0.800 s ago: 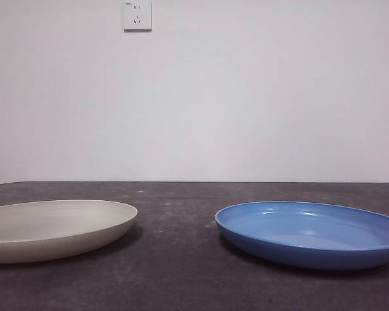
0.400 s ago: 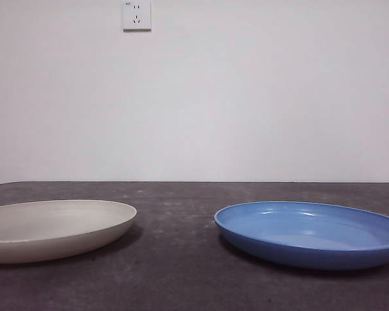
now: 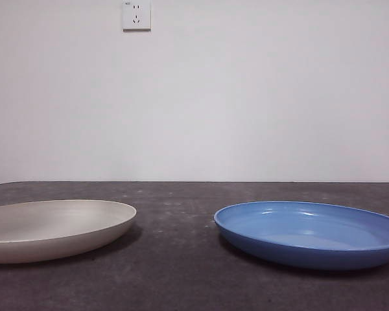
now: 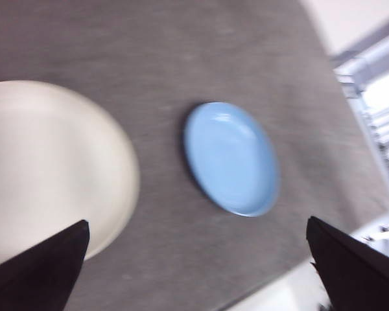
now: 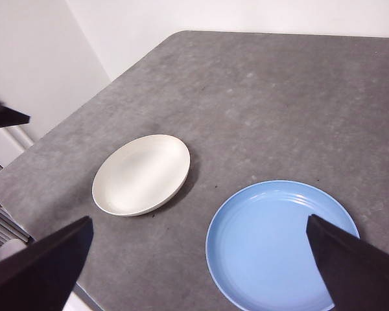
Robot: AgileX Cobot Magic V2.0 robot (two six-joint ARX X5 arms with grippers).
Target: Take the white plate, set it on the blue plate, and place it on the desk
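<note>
The white plate lies flat on the desk at the left of the front view. The blue plate lies flat at the right, a gap apart from it. No gripper shows in the front view. My left gripper is open and empty, high above the desk, with the white plate and the blue plate below it; this view is blurred. My right gripper is open and empty, high above both the white plate and the blue plate.
A white wall with a socket stands behind the desk. The desk's edge runs close by the white plate. A black tip of the other arm shows at that side in the right wrist view.
</note>
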